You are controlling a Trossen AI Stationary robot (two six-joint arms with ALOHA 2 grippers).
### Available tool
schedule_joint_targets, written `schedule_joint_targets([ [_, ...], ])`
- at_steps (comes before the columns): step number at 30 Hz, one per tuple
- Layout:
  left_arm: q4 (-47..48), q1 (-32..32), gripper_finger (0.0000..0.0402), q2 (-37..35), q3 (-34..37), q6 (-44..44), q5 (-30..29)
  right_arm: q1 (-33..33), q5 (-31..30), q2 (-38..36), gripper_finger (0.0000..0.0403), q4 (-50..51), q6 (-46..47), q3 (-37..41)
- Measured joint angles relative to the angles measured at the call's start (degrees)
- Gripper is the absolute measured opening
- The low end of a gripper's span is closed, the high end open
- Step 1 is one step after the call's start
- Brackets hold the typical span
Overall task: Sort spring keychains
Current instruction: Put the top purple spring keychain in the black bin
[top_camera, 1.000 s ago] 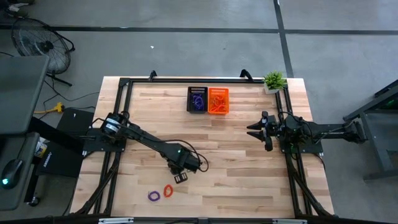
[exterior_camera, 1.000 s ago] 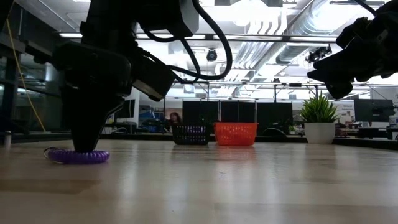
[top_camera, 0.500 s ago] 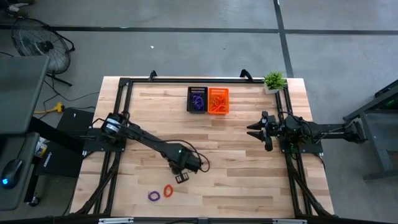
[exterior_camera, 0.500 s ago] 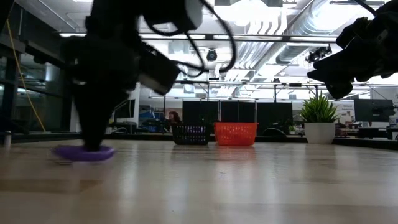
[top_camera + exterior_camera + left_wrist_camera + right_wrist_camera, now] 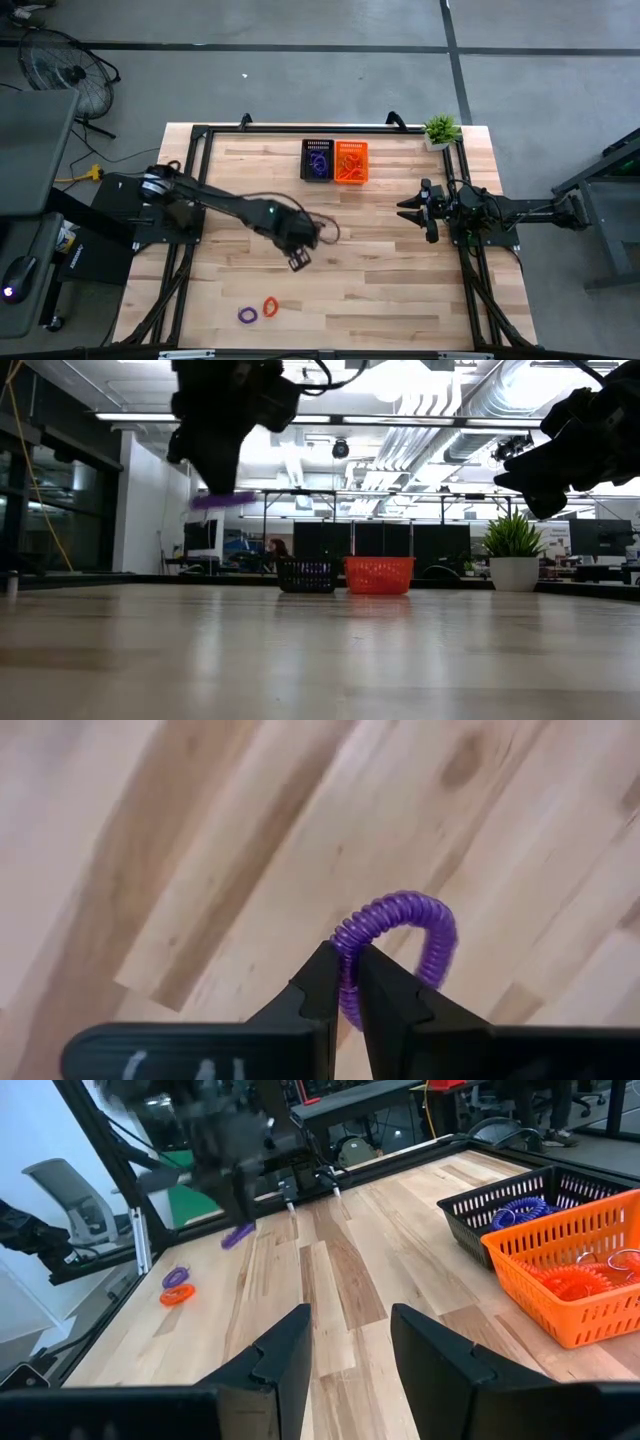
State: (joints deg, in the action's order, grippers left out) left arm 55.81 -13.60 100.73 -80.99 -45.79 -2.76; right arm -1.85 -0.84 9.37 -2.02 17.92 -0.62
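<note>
My left gripper (image 5: 343, 960) clamped on a purple spring keychain (image 5: 400, 945), raised off the table (image 5: 400, 270).

My fingers pinch one side of the coil — the rest of the loop hangs free above the wood near the table's middle. One purple keychain (image 5: 247, 315) and one orange keychain (image 5: 270, 306) lie near the front edge, seemingly just apart. My right gripper (image 5: 345, 1340) waits by the right edge, jaws apart. The black basket (image 5: 318, 160) and orange basket (image 5: 351, 162) sit side by side at the far edge.
</note>
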Motion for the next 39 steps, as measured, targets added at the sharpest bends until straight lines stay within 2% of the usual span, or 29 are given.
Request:
schedule_joint_targets([
  [11, -1.5, 14.3, 0.0024, -5.6, 0.0, 3.0, -0.8, 0.0, 0.0, 0.0, 0.0134, 0.0, 0.0, 0.0],
  [20, -12.4, 27.9, 0.0024, -5.7, 0.0, 4.9, 5.4, 0.0, 0.0, 0.0, 0.0134, 0.1, 0.0, 0.0],
  [27, -16.8, 36.2, 0.0024, -5.7, 0.0, 1.8, 6.1, 0.0, 0.0, 0.0, 0.0134, 0.1, 0.0, 0.0],
  [33, -16.2, 40.9, 0.0024, -2.7, -0.5, 0.5, 6.1, 0.0, 0.0, 0.0, 0.0134, 0.1, 0.0, 0.0],
  [39, -11.4, 42.1, 0.0024, 4.4, -9.2, 3.3, 6.6, 0.0, 0.0, 0.0, 0.0134, 0.1, 0.0, 0.0],
])
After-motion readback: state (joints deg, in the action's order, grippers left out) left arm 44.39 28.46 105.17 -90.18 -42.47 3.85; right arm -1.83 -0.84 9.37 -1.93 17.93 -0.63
